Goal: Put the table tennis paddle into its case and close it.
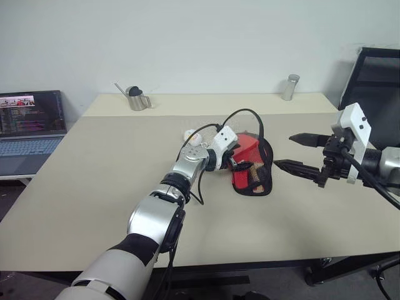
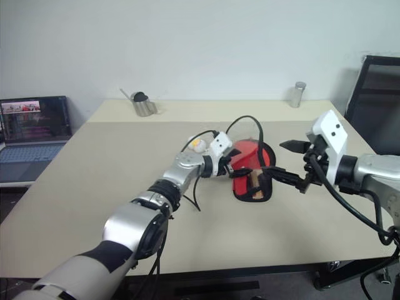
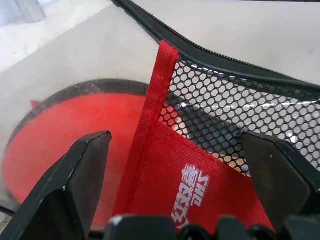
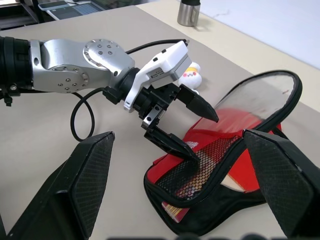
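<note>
A: Beige surface (image 1: 94, 187) against a white wall; what is shown at centre?

B: The case (image 4: 210, 200) is seen unzipped, its flap raised, with the table tennis paddle (image 3: 65, 130) lying partly inside.

A: How are the end effectors depicted?

B: The left end effector (image 4: 192, 132) is held open at the case's mesh pocket, gripping nothing. The right end effector (image 1: 299, 152) is spread open just beside the case, empty.
</note>
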Controlling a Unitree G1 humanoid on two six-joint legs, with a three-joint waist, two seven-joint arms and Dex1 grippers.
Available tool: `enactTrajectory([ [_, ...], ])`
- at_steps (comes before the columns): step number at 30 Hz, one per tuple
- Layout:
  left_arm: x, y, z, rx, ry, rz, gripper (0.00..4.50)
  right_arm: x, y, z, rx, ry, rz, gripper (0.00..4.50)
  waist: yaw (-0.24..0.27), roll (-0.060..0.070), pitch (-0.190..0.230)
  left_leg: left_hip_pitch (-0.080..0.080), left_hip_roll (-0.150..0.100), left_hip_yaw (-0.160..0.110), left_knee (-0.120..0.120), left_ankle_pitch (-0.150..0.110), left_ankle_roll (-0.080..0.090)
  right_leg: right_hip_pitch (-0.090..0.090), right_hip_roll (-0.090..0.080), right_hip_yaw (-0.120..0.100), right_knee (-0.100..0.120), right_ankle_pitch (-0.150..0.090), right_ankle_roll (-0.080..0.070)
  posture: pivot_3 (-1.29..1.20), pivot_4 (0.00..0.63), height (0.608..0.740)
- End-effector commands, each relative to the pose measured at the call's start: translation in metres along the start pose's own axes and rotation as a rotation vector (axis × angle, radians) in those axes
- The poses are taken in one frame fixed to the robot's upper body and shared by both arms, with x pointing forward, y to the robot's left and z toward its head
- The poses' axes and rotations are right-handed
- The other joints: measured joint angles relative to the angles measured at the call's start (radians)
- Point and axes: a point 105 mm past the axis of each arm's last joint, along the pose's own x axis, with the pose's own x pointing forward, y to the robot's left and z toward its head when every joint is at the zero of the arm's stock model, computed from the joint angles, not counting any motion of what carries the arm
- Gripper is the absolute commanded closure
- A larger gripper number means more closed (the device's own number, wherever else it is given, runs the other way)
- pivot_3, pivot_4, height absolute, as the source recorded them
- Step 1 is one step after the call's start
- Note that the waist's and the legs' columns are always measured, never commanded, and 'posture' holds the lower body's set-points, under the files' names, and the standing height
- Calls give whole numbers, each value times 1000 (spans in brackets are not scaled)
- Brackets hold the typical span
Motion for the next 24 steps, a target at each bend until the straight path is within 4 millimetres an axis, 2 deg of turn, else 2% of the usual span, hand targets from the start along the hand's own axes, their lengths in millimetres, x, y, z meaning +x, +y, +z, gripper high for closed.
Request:
enactTrajectory([
  [1,3,3,11,-22,-47,34,0,-4,0,7,-38,-19,-22,12,0,0,0,0,0,0,0,0,0,0,0,0,0,0,0,0,150,740],
  [4,8,-2,4,-5,-20,49,0,-2,2,8,-38,-19,-21,12,1,0,0,0,0,0,0,0,0,0,0,0,0,0,0,0,150,740],
  [9,15,-6,5,-40,-27,57,0,-1,6,7,-31,-11,-31,12,1,0,0,0,0,0,0,0,0,0,0,0,0,0,0,0,150,740],
  [15,29,-28,-18,-79,64,31,0,-6,14,2,9,-3,-64,12,3,0,0,0,0,0,1,0,0,1,0,0,0,0,0,0,150,740],
  [19,31,-36,-32,-52,126,12,0,-3,7,0,34,-4,-102,12,1,0,0,1,0,0,1,0,0,1,0,0,1,0,0,0,150,740],
  [21,29,-32,-23,-54,87,7,0,1,3,2,47,-19,-112,12,1,0,0,1,0,-1,2,0,0,1,0,-1,1,0,0,0,150,740],
  [24,19,-16,-1,-85,-23,19,0,8,-6,3,68,-41,-137,12,-4,0,0,1,0,-1,4,0,0,2,0,0,2,0,0,0,150,740],
])
